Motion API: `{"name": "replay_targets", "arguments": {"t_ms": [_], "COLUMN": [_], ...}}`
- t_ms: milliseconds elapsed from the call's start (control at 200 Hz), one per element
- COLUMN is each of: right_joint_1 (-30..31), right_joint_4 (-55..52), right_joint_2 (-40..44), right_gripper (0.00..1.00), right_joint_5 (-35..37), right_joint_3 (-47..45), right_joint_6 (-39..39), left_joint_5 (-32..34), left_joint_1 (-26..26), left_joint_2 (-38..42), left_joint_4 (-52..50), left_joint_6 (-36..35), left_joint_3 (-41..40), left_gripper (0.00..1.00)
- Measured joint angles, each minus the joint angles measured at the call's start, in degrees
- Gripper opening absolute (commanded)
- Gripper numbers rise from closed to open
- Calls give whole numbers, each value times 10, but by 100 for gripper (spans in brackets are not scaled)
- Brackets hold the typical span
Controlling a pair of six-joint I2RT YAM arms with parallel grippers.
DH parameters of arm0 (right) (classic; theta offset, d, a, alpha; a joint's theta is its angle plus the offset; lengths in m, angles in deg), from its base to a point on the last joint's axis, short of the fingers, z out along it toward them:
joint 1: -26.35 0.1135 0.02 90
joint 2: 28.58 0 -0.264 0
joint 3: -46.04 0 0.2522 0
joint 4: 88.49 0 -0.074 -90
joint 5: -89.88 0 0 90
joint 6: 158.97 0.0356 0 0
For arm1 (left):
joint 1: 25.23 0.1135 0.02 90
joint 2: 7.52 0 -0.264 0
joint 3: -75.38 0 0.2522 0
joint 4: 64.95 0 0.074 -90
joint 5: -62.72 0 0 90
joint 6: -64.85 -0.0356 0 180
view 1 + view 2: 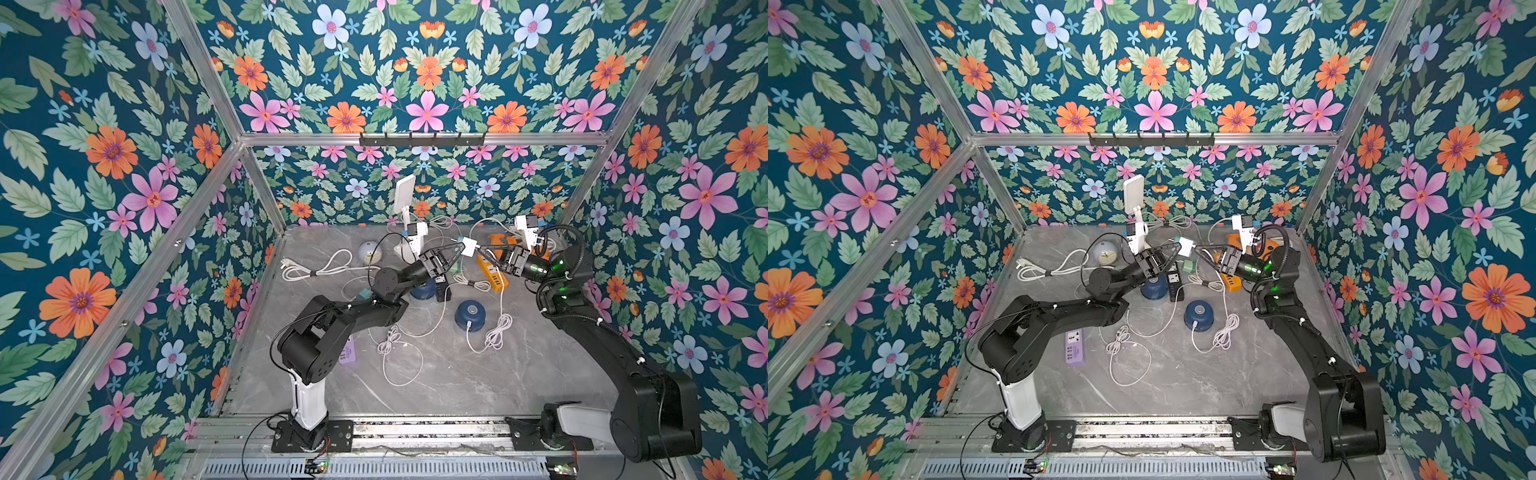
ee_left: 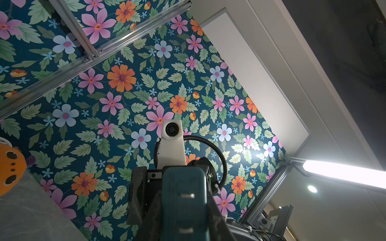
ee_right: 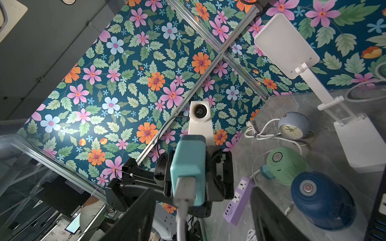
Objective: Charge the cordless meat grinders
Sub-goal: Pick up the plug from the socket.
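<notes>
My left gripper (image 1: 459, 249) is raised over the back of the table, shut on a small teal plug adapter (image 1: 469, 246). In the left wrist view the adapter (image 2: 183, 200) shows its two prongs. My right gripper (image 1: 484, 248) faces it with its fingers (image 3: 144, 210) open on either side of the white cable (image 3: 181, 215) plugged into the adapter (image 3: 189, 167). One navy grinder (image 1: 469, 316) stands mid-table with a cable in its base. A second navy grinder (image 3: 321, 200) and the pale green grinder (image 3: 286, 164) stand under the left arm.
An orange power strip (image 1: 492, 274), a black one (image 1: 1174, 282) and a purple one (image 1: 1074, 348) lie on the grey table. White cables (image 1: 390, 345) loop across the middle. A pale-blue clock (image 1: 370, 252) and a white lamp (image 1: 405, 195) stand at the back.
</notes>
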Motion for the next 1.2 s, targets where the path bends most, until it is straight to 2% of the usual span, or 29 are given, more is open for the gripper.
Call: {"name": "replay_targets", "arguments": {"t_ms": [360,605,735,850,950,975,1015,1050,1080,1155,1200], "right_joint_1": [24,36,44,52,54,55,55,56,56,56,54], "right_joint_4": [-86,-117,-118,-114,-99,-96,-93,-93,-94,-114,-142], "right_joint_2": [9,1,-3,-8,-12,-13,-13,-13,-13,-8,2], "right_gripper": [48,44,38,29,11,6,0,0,0,0,0], "right_joint_5": [64,78,78,88,87,85,84,82,79,73,73], "right_joint_3": [15,19,20,22,22,22,22,22,22,27,35], "right_joint_6": [-49,-61,-61,-57,-59,-59,-59,-59,-58,-52,-61], "left_joint_5": [11,24,29,39,46,47,51,53,54,58,68], "left_joint_1": [-4,-9,-11,-11,-11,-11,-11,-11,-11,-11,-11], "left_joint_2": [-2,-1,-2,-2,-3,-2,-1,3,8,25,41], "left_joint_4": [-23,-35,-37,-37,-31,-28,-25,-26,-26,-37,-52], "left_joint_6": [-33,-55,-63,-65,-48,-45,-42,-42,-43,-63,-68], "left_joint_3": [-11,-16,-19,-23,-26,-27,-30,-35,-40,-59,-76], "left_gripper": [0,0,0,0,0,7,25,40,49,65,70]}}
